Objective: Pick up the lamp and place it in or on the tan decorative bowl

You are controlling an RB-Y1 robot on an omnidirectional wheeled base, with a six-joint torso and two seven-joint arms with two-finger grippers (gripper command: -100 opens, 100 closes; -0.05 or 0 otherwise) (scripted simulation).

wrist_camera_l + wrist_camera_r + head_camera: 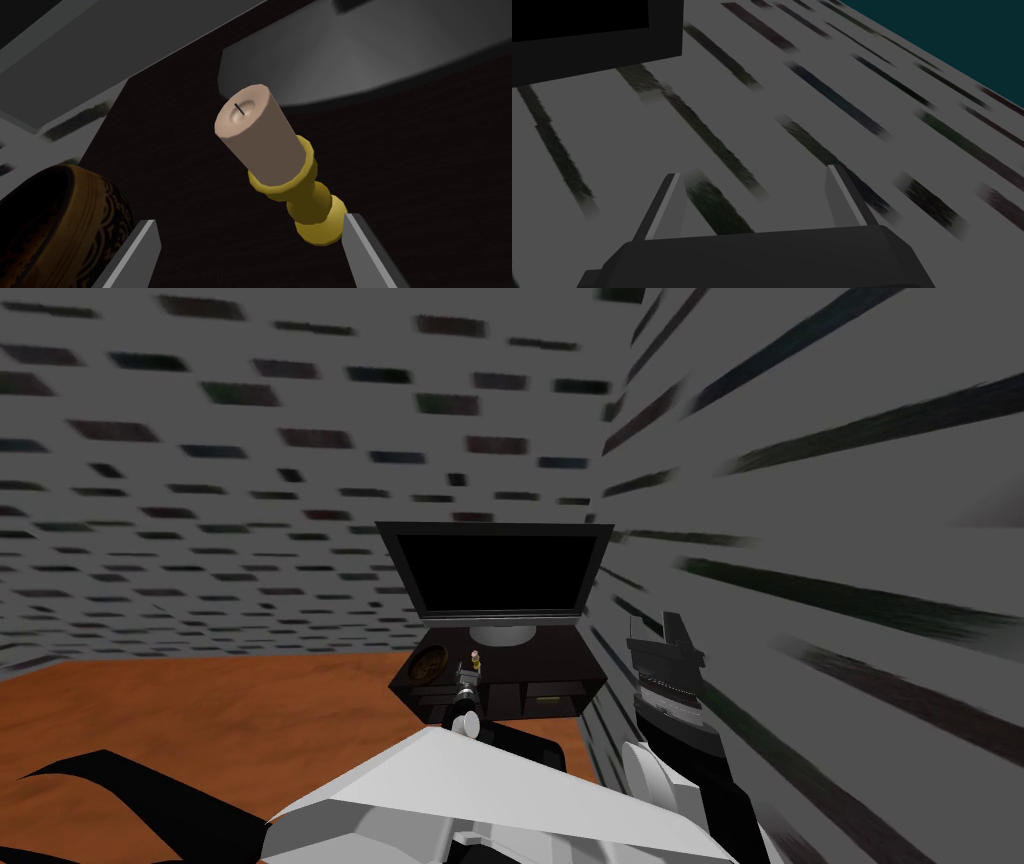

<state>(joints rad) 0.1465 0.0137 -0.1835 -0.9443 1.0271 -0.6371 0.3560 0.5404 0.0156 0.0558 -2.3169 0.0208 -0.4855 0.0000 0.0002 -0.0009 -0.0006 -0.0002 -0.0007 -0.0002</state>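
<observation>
On the dark cabinet top point(200, 210), the left gripper point(250, 220) is spread wide at the lamp point(265, 145).
Its fingers point(362, 245) hold nothing; one stands just beside the gold base. The lamp, a pale candle shape, stands between the brown bowl point(60, 220) and the television's grey foot point(350, 55). By the wall point(812, 125), the right gripper point(757, 175) also gapes.

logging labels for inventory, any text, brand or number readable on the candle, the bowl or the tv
No readable text, number or sign anywhere.
candle in its yellow holder: plain, only a black wick on top.
brown bowl: curling ornament bands, not letters.
tv: screen black, no brand visible on its frame.
</observation>
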